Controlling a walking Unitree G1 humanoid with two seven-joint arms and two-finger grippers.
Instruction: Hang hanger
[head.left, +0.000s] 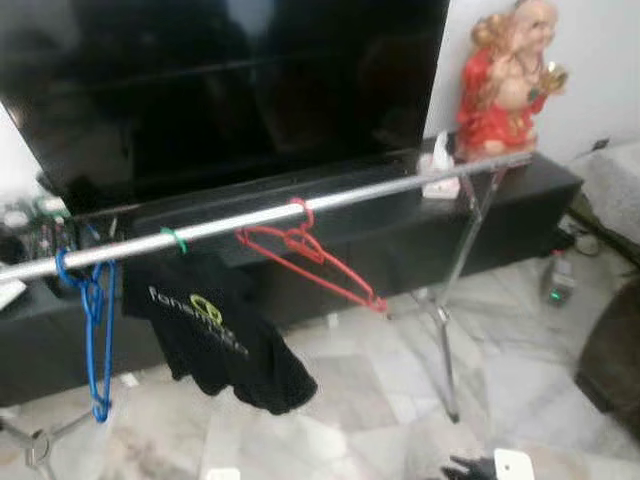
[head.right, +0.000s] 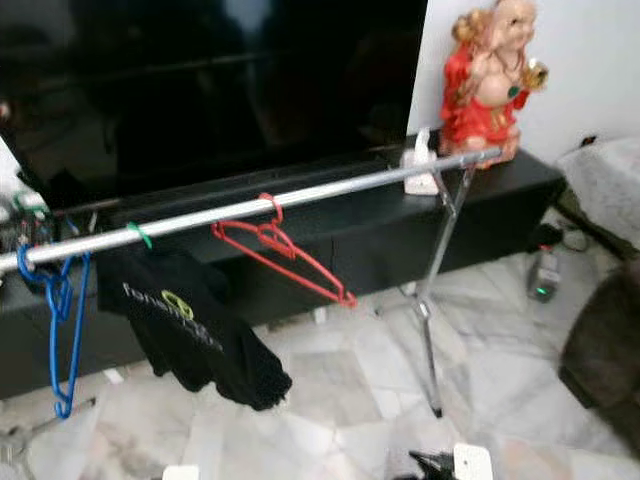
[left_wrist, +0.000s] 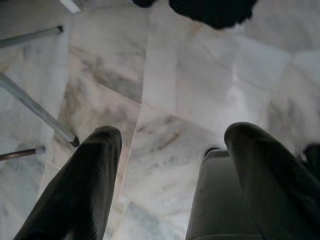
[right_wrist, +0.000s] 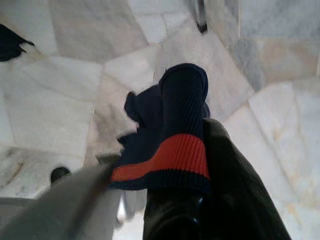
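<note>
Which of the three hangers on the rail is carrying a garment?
The green hanger, hooked between the blue hanger and the red hanger on the rail; a black T-shirt hangs from it, the other two are bare.

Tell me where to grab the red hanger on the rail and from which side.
Grip the red hanger on its neck just below the hook, approaching from the robot's side. It hangs tilted with its long bar slanting down to the right, so the neck beside the rail looks steadiest, and the front is open.
</note>
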